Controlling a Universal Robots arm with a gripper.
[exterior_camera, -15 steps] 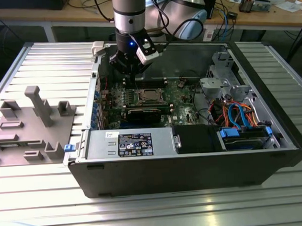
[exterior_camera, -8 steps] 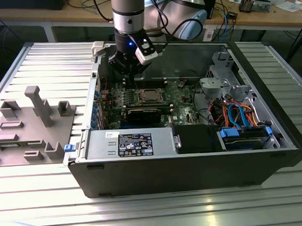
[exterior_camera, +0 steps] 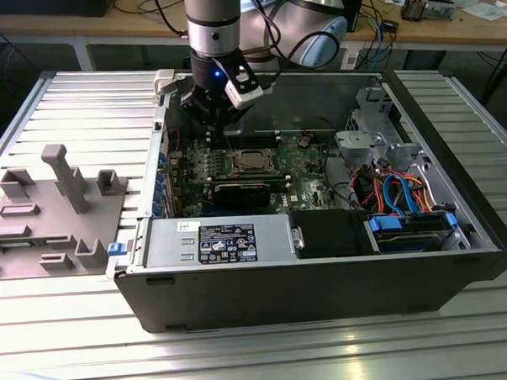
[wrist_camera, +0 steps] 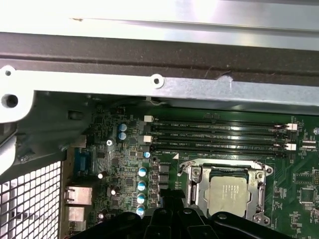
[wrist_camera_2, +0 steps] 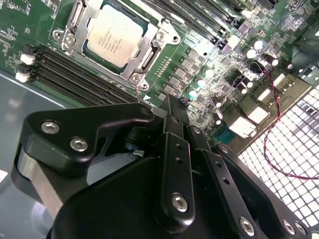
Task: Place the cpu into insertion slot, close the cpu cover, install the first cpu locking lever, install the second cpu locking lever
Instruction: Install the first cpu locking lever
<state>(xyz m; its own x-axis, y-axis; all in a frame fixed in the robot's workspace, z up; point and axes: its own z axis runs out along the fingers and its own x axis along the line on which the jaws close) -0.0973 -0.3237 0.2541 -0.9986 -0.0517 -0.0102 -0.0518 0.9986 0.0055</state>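
The cpu (wrist_camera_2: pixel 112 35) (wrist_camera: pixel 227 195) lies flat in the insertion slot (exterior_camera: pixel 250 161) of the green board, silver top up. The cpu cover (wrist_camera_2: pixel 158 39) (wrist_camera: pixel 200 188) lies down around it as a silvery frame. A thin wire lever (wrist_camera_2: pixel 138 92) sticks out past one corner of the socket. My gripper (exterior_camera: pixel 221 116) (wrist_camera_2: pixel 172 105) hangs above the board beside the socket, on the exterior view's left of it. Its black fingers (wrist_camera_2: pixel 174 144) are shut together with nothing between them. The fingertips (wrist_camera: pixel 172 211) show in the first wrist view next to the socket.
Long black memory slots (wrist_camera: pixel 219 134) (wrist_camera_2: pixel 75 74) run beside the socket. The open computer case (exterior_camera: pixel 325 296) walls in the board, with a metal rim (wrist_camera: pixel 159 84) close by. Drive bays and cables (exterior_camera: pixel 397 192) fill the exterior view's right. Grey fixture blocks (exterior_camera: pixel 60 198) stand outside the case.
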